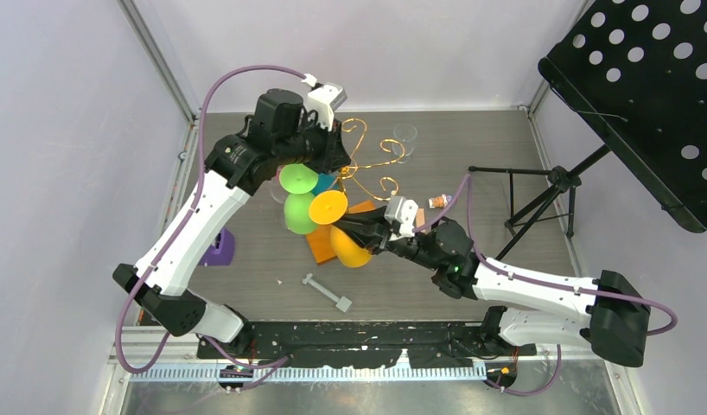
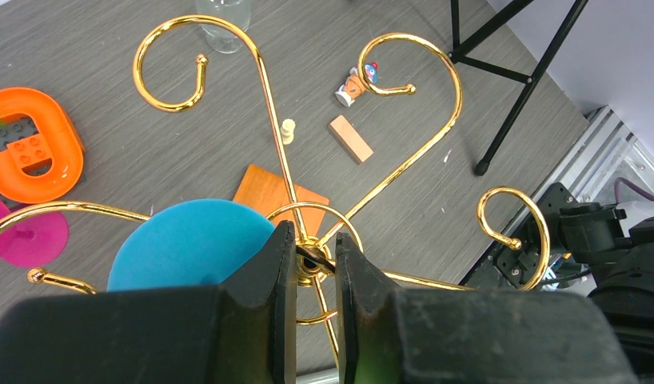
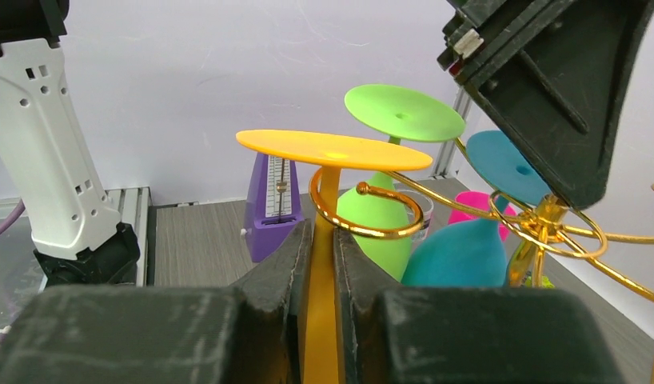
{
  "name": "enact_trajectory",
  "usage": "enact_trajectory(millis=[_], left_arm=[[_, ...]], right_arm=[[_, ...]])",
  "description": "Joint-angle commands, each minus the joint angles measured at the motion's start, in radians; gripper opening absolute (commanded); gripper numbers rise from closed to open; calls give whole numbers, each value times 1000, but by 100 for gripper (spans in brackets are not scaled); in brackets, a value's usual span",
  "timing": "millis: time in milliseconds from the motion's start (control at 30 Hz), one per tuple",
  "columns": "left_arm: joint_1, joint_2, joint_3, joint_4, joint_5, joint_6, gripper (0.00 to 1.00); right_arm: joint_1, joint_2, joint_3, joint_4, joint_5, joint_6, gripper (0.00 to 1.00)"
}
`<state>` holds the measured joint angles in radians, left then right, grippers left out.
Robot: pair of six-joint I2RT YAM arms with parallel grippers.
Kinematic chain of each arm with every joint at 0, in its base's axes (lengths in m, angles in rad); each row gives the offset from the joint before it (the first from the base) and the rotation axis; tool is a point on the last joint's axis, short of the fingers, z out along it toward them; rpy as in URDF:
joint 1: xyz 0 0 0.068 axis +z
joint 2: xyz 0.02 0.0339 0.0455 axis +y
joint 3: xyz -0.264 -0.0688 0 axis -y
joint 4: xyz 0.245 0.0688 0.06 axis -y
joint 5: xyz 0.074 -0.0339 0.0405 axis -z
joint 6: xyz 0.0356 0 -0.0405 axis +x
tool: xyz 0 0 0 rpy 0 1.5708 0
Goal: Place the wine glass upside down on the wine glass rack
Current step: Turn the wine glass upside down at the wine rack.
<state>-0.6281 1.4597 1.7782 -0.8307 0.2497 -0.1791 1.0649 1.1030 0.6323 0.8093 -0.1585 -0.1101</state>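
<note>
The wine glass is orange and upside down, with its flat foot (image 3: pixel 332 150) on top and its bowl (image 1: pixel 350 246) below. My right gripper (image 3: pixel 321 232) is shut on its stem, and a gold hook (image 3: pixel 356 212) of the wine glass rack curls around the stem just under the foot. The wine glass rack (image 2: pixel 404 156) is gold wire. My left gripper (image 2: pixel 316 240) is shut on the top of its central stem. A green glass (image 3: pixel 380 228) and a blue glass (image 3: pixel 460 252) hang upside down on other hooks.
A purple metronome (image 1: pixel 219 249) stands left of the rack, with a grey bolt (image 1: pixel 326 292) in front. A clear glass (image 1: pixel 404 134) is behind. A black music stand (image 1: pixel 644 95) on a tripod (image 1: pixel 540 194) fills the right. Near the rack lie a wooden block (image 2: pixel 350 138) and an orange toy ring (image 2: pixel 28 144).
</note>
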Motion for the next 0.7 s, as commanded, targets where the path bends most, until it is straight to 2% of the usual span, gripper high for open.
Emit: enact_trajectory(millis=[0, 167, 267, 433, 667], left_arm=[[-2, 17, 4, -32, 12, 7, 13], [-3, 18, 4, -30, 13, 5, 12], [-2, 17, 4, -30, 13, 4, 13], [-3, 15, 4, -32, 13, 3, 12], [-3, 14, 7, -35, 10, 5, 12]], right_arm=[[17, -79, -47, 143, 36, 19, 5], [16, -108, -75, 124, 230, 3, 6], [17, -89, -41, 31, 251, -1, 7], [17, -41, 22, -76, 230, 1, 23], [16, -69, -5, -79, 241, -10, 34]])
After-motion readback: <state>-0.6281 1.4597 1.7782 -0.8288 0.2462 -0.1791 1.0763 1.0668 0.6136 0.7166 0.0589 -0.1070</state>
